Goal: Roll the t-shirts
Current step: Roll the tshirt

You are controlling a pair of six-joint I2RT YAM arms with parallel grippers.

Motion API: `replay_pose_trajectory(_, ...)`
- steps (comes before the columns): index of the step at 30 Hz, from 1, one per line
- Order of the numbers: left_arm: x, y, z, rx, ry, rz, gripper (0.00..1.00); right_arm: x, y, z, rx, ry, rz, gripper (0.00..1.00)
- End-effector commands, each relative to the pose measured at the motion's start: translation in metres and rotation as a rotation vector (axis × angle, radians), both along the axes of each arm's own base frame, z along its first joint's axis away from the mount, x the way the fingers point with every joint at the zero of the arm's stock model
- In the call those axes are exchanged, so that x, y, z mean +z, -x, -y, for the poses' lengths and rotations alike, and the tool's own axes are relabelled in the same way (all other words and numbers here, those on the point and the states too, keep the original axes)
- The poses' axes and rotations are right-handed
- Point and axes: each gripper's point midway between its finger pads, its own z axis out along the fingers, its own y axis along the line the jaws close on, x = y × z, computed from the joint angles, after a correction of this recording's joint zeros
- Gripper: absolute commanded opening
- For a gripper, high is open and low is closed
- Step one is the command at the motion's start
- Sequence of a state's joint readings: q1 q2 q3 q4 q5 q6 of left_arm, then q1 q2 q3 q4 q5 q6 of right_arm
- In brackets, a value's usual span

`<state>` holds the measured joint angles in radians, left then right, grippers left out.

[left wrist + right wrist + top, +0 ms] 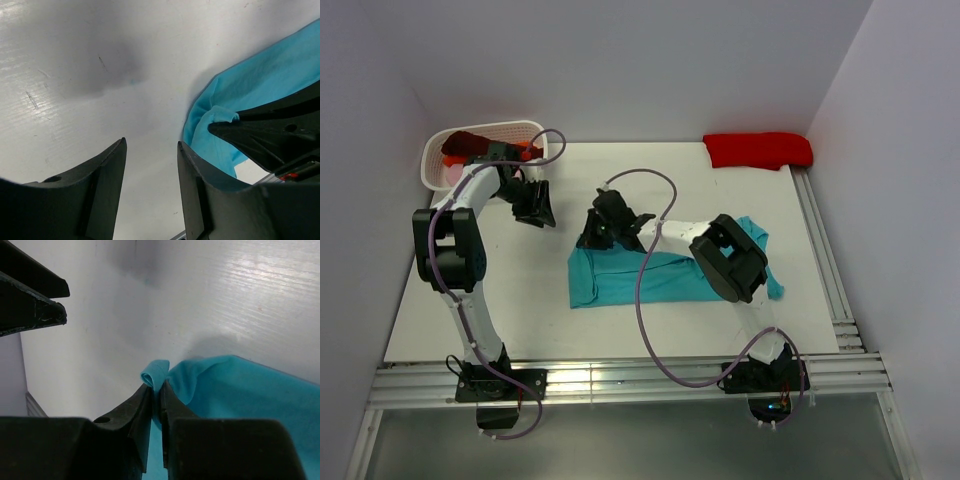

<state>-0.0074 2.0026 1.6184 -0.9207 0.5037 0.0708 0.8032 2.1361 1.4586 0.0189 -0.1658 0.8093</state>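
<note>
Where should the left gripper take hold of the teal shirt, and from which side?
Probably the left short edge of the teal shirt, at its near corner, coming from the left over the bare table. The shirt lies as a flat band; the right gripper pinches the far corner of that edge, and the open left gripper hangs just left of it.

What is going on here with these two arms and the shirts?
The right gripper is shut on a corner of the teal shirt, which lies spread on the table. The left gripper hangs open just beside that corner, holding nothing. A bundled red shirt lies at the table's far right corner. Other shirts sit in a white basket at the far left.
</note>
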Motion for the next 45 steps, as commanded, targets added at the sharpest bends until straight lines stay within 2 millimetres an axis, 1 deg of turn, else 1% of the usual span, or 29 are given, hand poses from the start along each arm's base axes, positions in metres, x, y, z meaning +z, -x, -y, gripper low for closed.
replay_pose_trajectory(1, 0.031, -0.005, 0.003, -0.023, 0.027, 0.08, 0.5, 0.026, 0.001, -0.014, 0.025, -0.105, 0.041, 0.14)
replay_pose_trajectory(2, 0.03, -0.005, 0.003, -0.026, 0.027, 0.08, 0.5, 0.03, 0.0, -0.017, 0.028, -0.126, 0.053, 0.11)
replay_pose_trajectory(3, 0.03, -0.004, 0.003, -0.027, 0.027, 0.08, 0.5, 0.031, 0.001, -0.018, 0.032, -0.14, 0.055, 0.1)
replay_pose_trajectory(4, 0.03, -0.004, 0.003, -0.027, 0.027, 0.08, 0.5, 0.028, 0.004, -0.017, 0.034, -0.144, 0.052, 0.09)
replay_pose_trajectory(6, 0.028, -0.003, 0.003, -0.033, 0.027, 0.077, 0.5, 0.037, 0.003, -0.018, 0.029, -0.18, 0.072, 0.09)
replay_pose_trajectory(7, 0.026, -0.002, 0.002, -0.035, 0.025, 0.074, 0.5, 0.034, 0.006, -0.017, 0.032, -0.178, 0.069, 0.09)
replay_pose_trajectory(9, 0.024, 0.0, 0.004, -0.037, 0.032, 0.066, 0.5, 0.041, 0.007, -0.017, 0.036, -0.191, 0.087, 0.09)
replay_pose_trajectory(12, 0.02, 0.001, 0.005, -0.042, 0.042, 0.054, 0.5, 0.044, 0.009, -0.015, 0.038, -0.188, 0.1, 0.07)
replay_pose_trajectory(14, 0.017, 0.002, 0.006, -0.045, 0.049, 0.045, 0.51, 0.042, 0.012, -0.013, 0.038, -0.182, 0.1, 0.07)
replay_pose_trajectory(15, 0.016, 0.002, 0.007, -0.049, 0.053, 0.042, 0.51, 0.045, 0.011, -0.012, 0.03, -0.179, 0.11, 0.07)
replay_pose_trajectory(16, 0.013, 0.003, 0.008, -0.055, 0.055, 0.036, 0.51, 0.044, 0.011, -0.011, 0.023, -0.168, 0.11, 0.07)
replay_pose_trajectory(17, 0.012, 0.004, 0.009, -0.06, 0.058, 0.029, 0.51, 0.036, 0.013, -0.007, 0.013, -0.124, 0.088, 0.06)
replay_pose_trajectory(18, 0.009, 0.006, 0.011, -0.065, 0.061, 0.015, 0.51, 0.034, 0.011, -0.004, -0.01, -0.097, 0.093, 0.05)
replay_pose_trajectory(19, 0.007, 0.008, 0.014, -0.084, 0.062, 0.017, 0.52, 0.034, 0.009, -0.003, -0.021, -0.078, 0.099, 0.05)
replay_pose_trajectory(21, 0.003, 0.011, 0.019, -0.104, 0.054, 0.014, 0.52, 0.026, 0.014, 0.004, -0.04, -0.021, 0.073, 0.04)
replay_pose_trajectory(22, 0.001, 0.013, 0.025, -0.123, 0.05, 0.013, 0.53, 0.025, 0.012, 0.006, -0.053, -0.004, 0.078, 0.04)
replay_pose_trajectory(26, -0.004, 0.016, 0.038, -0.161, 0.046, 0.006, 0.53, 0.015, 0.023, 0.016, -0.07, 0.08, 0.06, 0.02)
replay_pose_trajectory(29, -0.011, 0.018, 0.048, -0.2, 0.031, -0.01, 0.53, 0.011, 0.027, 0.023, -0.094, 0.135, 0.068, 0.02)
replay_pose_trajectory(30, -0.012, 0.017, 0.049, -0.206, 0.022, -0.007, 0.53, 0.009, 0.032, 0.022, -0.087, 0.147, 0.068, 0.02)
replay_pose_trajectory(32, -0.017, 0.017, 0.055, -0.227, -0.001, -0.005, 0.53, 0.007, 0.034, 0.024, -0.097, 0.171, 0.071, 0.02)
replay_pose_trajectory(34, -0.019, 0.016, 0.06, -0.243, -0.022, 0.002, 0.53, 0.006, 0.037, 0.023, -0.093, 0.179, 0.079, 0.01)
replay_pose_trajectory(35, -0.023, 0.016, 0.061, -0.247, -0.024, -0.009, 0.53, 0.007, 0.036, 0.023, -0.095, 0.181, 0.084, 0.01)
replay_pose_trajectory(37, -0.021, 0.014, 0.068, -0.265, -0.01, -0.01, 0.52, 0.011, 0.034, 0.019, -0.092, 0.175, 0.095, 0.01)
replay_pose_trajectory(38, -0.02, 0.01, 0.071, -0.269, -0.001, -0.008, 0.52, 0.01, 0.032, 0.019, -0.097, 0.18, 0.095, 0.01)
replay_pose_trajectory(39, -0.017, 0.009, 0.073, -0.271, 0.008, -0.005, 0.52, 0.018, 0.029, 0.015, -0.094, 0.169, 0.113, 0.01)
replay_pose_trajectory(41, -0.01, 0.005, 0.081, -0.291, 0.044, 0.0, 0.53, 0.02, 0.026, 0.011, -0.09, 0.168, 0.117, 0.01)
replay_pose_trajectory(42, -0.007, 0.003, 0.082, -0.293, 0.049, 0.003, 0.53, 0.029, 0.021, 0.006, -0.087, 0.156, 0.135, 0.01)
replay_pose_trajectory(44, -0.002, 0.0, 0.087, -0.302, 0.063, 0.004, 0.53, 0.03, 0.018, 0.0, -0.081, 0.154, 0.138, 0.01)
replay_pose_trajectory(45, -0.002, -0.001, 0.087, -0.307, 0.063, 0.006, 0.53, 0.039, 0.013, -0.006, -0.077, 0.137, 0.153, 0.01)
